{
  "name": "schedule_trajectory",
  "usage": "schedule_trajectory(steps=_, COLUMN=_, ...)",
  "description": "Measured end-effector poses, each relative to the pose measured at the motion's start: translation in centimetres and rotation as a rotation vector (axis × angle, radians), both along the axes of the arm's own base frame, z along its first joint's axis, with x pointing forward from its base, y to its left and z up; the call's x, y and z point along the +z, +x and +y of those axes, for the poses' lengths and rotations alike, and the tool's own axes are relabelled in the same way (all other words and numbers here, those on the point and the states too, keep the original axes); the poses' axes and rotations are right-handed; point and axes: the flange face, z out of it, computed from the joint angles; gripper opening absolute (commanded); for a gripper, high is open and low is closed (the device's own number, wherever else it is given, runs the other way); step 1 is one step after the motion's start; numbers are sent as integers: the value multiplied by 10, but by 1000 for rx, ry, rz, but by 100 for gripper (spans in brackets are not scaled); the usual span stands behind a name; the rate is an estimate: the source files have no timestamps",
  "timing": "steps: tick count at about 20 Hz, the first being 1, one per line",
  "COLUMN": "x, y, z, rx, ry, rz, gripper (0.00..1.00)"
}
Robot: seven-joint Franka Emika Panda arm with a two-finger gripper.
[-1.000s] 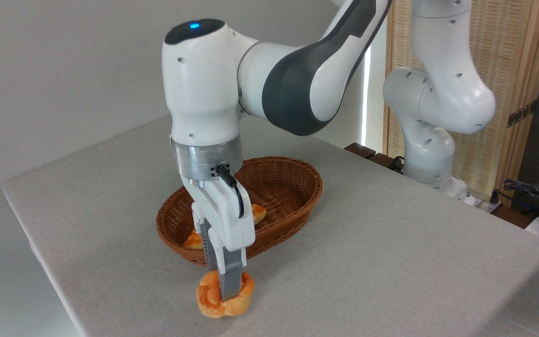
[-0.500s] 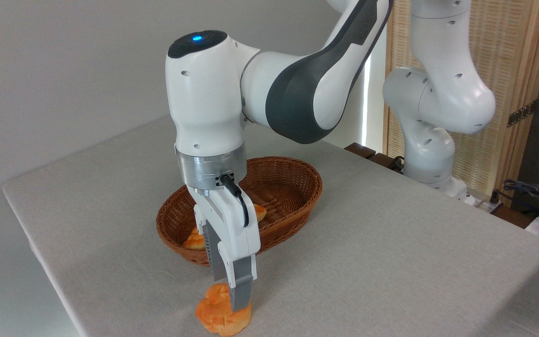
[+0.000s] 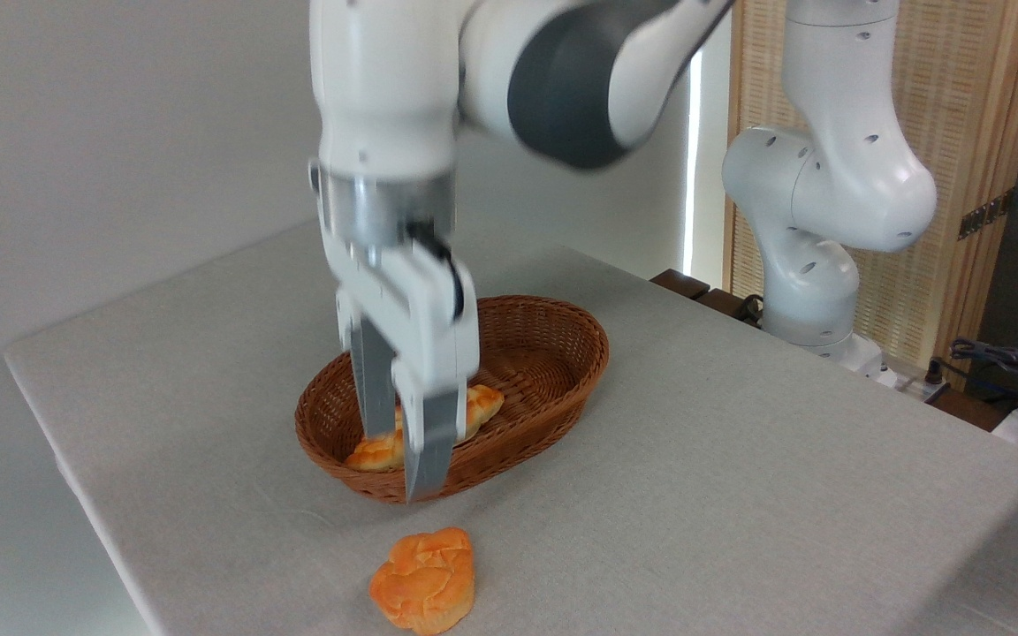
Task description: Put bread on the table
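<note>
Bread, a small round orange-golden bun (image 3: 423, 580) probably light and soft enough to squash, best gripped gently across its sides, is lying free on the light grey cloth-covered table (image 3: 739, 468) while the empty two-finger gripper (image 3: 403, 455), jaws apart, is hanging above it.

Table (image 3: 739, 495) matt grey cloth; basket (image 3: 553, 353) brown woven wicker (rough); arm (image 3: 836, 177) glossy white plastic

One fixed camera — raised off the table's (image 3: 739, 495) near-left corner, close in — looks down and across toward the arm's base (image 3: 814, 309) at far right.
</note>
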Motion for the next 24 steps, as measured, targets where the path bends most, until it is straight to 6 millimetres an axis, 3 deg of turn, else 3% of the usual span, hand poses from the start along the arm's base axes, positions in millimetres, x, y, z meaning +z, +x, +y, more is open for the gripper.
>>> schedule_trajectory(steps=2, x=30, y=-9, z=-14, rx=49, ry=-15, rz=19, gripper=100)
schedule_trajectory(steps=6, x=60, y=-14, z=-33, rx=130, ry=-31, rz=41, gripper=100)
schedule_trajectory(steps=12, x=60, y=-17, z=-101, rx=160, ry=35, rz=57, gripper=100)
schedule_trajectory(steps=24, x=67, y=-27, z=-131, rx=115, ry=54, rz=79, gripper=100)
